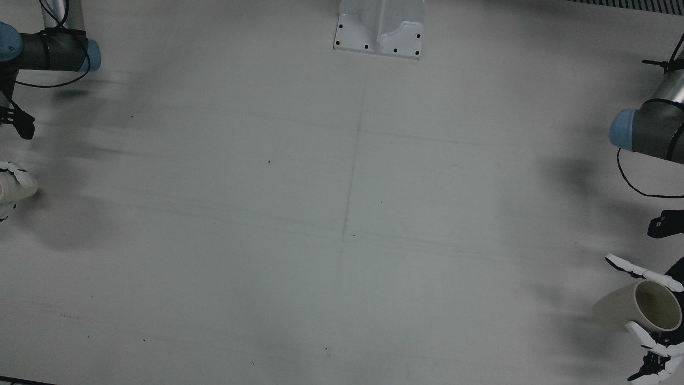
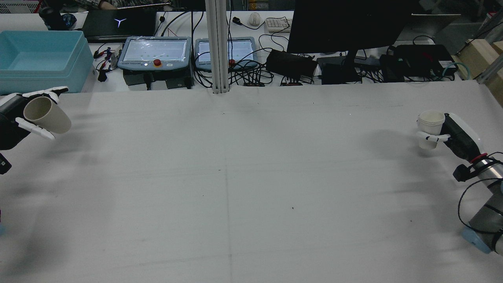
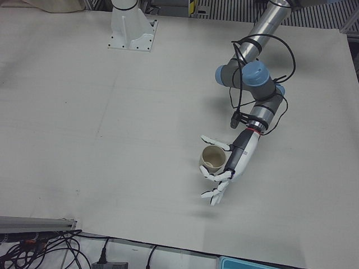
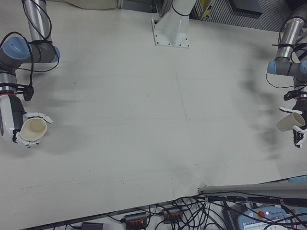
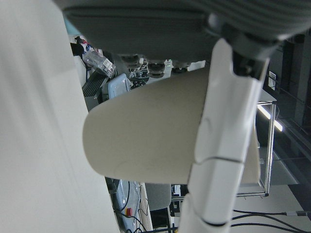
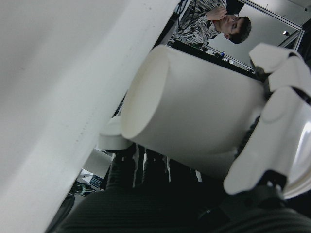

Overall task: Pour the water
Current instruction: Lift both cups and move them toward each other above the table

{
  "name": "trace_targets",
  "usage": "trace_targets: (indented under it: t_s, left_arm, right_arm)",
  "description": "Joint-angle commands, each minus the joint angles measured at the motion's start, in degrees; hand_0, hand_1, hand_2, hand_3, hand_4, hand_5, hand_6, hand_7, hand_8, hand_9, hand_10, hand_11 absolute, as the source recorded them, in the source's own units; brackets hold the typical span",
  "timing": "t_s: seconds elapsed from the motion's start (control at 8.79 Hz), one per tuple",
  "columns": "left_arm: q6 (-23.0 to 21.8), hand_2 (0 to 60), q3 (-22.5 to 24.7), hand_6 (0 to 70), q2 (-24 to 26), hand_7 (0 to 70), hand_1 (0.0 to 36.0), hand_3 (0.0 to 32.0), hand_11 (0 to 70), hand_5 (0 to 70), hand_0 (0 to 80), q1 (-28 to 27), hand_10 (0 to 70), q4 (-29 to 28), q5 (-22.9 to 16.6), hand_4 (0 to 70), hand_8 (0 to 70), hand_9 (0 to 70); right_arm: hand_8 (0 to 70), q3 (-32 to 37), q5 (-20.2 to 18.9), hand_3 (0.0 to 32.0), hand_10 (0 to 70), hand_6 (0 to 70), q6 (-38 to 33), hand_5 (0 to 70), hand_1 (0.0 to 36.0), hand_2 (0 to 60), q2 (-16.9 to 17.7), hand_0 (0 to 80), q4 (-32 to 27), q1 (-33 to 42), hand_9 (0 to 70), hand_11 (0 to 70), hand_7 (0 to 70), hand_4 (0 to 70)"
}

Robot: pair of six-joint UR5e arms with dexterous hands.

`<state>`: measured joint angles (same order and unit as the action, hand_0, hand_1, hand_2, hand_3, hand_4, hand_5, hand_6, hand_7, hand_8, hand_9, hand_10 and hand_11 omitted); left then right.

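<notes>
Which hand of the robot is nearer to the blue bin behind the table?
Left. The left hand, holding a cup, is just before the blue bin; the right hand is across the table.

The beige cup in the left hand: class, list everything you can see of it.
The beige cup is a plain, matte, handleless tumbler that widens slightly toward its open mouth; it looks like paper or plastic. It is held about upright, its mouth facing up. No contents show inside it. The hand's white fingers wrap its side and hold it above the table, near that side's edge. Nothing else touches it.
</notes>
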<state>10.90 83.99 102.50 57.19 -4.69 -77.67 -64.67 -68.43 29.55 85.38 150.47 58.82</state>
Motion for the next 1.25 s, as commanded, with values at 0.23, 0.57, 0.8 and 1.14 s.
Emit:
trace_targets:
  t_s: [0.23, 0.57, 0.8, 1.14]
  left_arm:
    - [0.9, 0.0, 1.7, 11.7, 4.5, 22.6, 17.0, 0.0, 3.8, 70.0, 80.0, -4.2, 1.3, 4.2, 0.1, 49.2, 7.0, 4.7]
    - [2.0, 0.0, 1.6, 11.6, 8.9, 22.1, 17.1, 0.0, 3.6, 70.0, 80.0, -9.8, 1.1, 8.4, 0.1, 49.5, 7.1, 4.5]
    - [4.4, 0.0, 1.7, 11.4, 12.1, 21.8, 17.4, 0.0, 2.8, 70.0, 80.0, -11.9, 0.6, 10.8, 0.1, 50.0, 7.1, 4.3]
    - [6.3, 0.0, 1.5, 11.5, 17.6, 21.7, 17.6, 0.0, 2.4, 70.0, 80.0, -14.5, 0.3, 15.7, 0.1, 51.9, 7.1, 4.1]
  right_arm:
    - [43.2, -34.0, -6.8, 0.0, 60.3, 53.9, 5.0, 70.0, 17.9, 40.3, 3.6, 51.2, 25.4, 10.3, 58.3, 70.0, 67.1, 40.7]
    - [42.1, -43.6, -7.2, 0.0, 59.0, 58.6, 9.5, 70.0, 21.5, 49.8, -6.8, 53.1, 42.6, 10.0, 56.2, 70.0, 70.0, 46.9]
    - [41.8, -48.8, -6.9, 0.0, 57.0, 63.3, 14.2, 70.0, 26.5, 57.4, -12.5, 57.4, 50.8, 5.5, 55.5, 70.0, 70.0, 54.8]
    - [41.6, -49.9, -1.2, 0.0, 54.3, 70.0, 21.0, 70.0, 35.6, 60.0, -25.4, 78.8, 63.3, -6.2, 54.7, 70.0, 70.0, 70.0]
